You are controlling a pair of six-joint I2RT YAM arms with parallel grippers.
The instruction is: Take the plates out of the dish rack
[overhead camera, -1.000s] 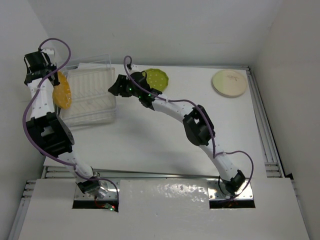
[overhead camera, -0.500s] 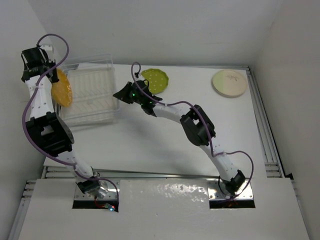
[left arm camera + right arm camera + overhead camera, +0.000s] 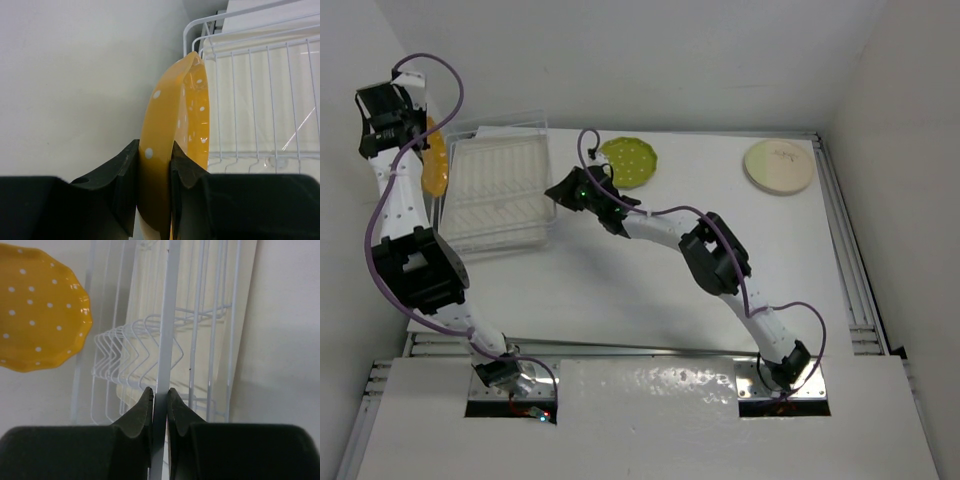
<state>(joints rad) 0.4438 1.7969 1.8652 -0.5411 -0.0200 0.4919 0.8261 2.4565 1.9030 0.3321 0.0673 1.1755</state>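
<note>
left gripper (image 3: 154,150) clamped on the yellow dotted plate (image 3: 175,115), plate held on edge, seemingly just outside the dish rack (image 3: 500,195), right gripper (image 3: 159,397) pinching its wire rim (image 3: 166,315)

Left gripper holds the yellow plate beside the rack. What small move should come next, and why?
Probably swing the left gripper toward the table in front of the rack and begin tilting the yellow plate flat. The plate is clamped on edge, outside the rack's left side, while the right gripper pinches the rack's wire rim, seemingly steadying it.
</note>
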